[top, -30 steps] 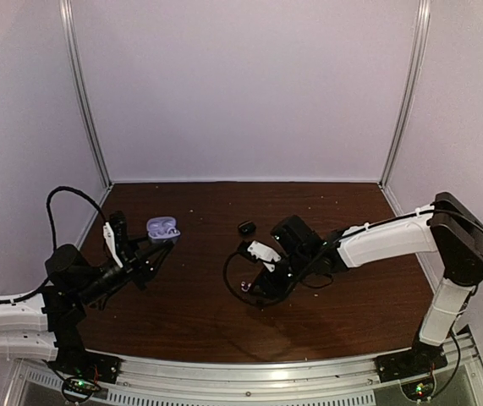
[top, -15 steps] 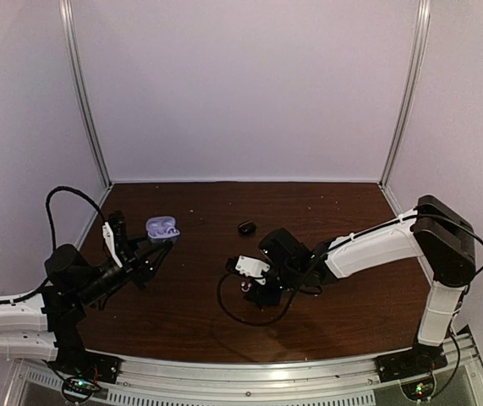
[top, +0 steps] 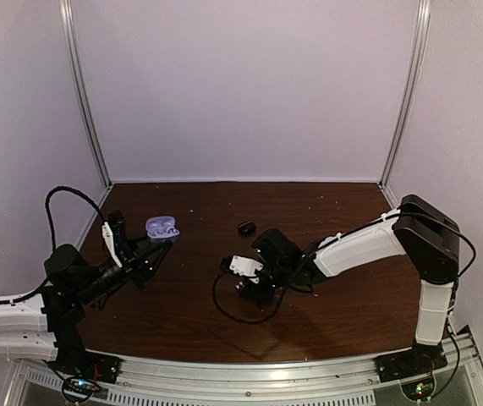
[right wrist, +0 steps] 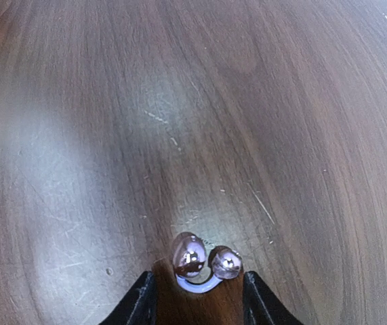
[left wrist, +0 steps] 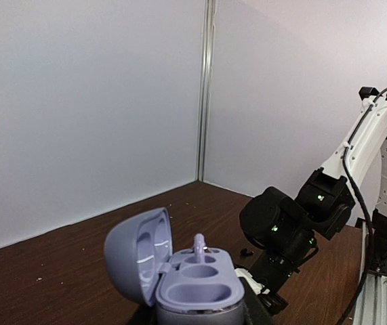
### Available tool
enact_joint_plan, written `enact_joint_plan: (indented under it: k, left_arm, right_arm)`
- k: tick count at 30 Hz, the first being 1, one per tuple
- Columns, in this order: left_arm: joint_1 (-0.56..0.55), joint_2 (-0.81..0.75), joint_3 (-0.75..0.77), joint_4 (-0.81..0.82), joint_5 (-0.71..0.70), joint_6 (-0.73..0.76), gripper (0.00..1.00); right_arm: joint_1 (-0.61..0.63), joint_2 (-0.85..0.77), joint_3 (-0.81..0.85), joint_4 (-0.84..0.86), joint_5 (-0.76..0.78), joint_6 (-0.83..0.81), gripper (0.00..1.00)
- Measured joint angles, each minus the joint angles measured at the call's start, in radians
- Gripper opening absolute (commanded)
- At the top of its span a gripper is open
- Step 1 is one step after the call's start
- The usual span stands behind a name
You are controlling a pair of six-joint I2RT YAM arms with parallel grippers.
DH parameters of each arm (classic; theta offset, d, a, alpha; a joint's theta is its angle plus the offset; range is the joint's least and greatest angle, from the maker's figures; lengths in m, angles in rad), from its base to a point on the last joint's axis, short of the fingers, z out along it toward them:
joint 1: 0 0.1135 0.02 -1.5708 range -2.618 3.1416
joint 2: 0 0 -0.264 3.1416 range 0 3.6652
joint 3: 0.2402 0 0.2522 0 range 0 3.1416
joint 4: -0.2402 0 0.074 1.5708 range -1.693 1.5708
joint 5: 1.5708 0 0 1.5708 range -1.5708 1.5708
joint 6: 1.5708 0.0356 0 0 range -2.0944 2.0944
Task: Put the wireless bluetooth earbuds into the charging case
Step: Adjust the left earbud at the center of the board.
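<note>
Jaws of right gripper (right wrist: 198, 292): standing partly apart, straddling glossy, rounded lavender earbud (right wrist: 200, 261) on scratched wood table (right wrist: 112, 135), seemingly not squeezing. Left gripper (top: 160, 240): clamping tight around smooth, lid-up case (left wrist: 193, 288).

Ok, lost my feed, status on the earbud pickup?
Left pincer shut on open lavender case, held up, one bud in it. Right pincer open, straddling lavender earbud on table. Small black object beyond, not in the way.

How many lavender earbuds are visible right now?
2. One earbud stands in the open lavender case held by the left gripper; the other earbud lies on the table between the fingers of the right gripper. More may be hidden.
</note>
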Motion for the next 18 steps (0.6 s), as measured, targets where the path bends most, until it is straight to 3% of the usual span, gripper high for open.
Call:
enact_joint_plan:
  k: [10,18]
  left_arm:
    - [0.0,0.003,0.0,0.0,0.0,0.003,0.0]
    - [0.0,0.003,0.0,0.0,0.0,0.006,0.0]
  right_arm:
    - [-0.009,0.035,0.035,0.024,-0.028,-0.014,0.42]
    - [-0.01,0.094,0.115,0.016,-0.044,-0.032,0.3]
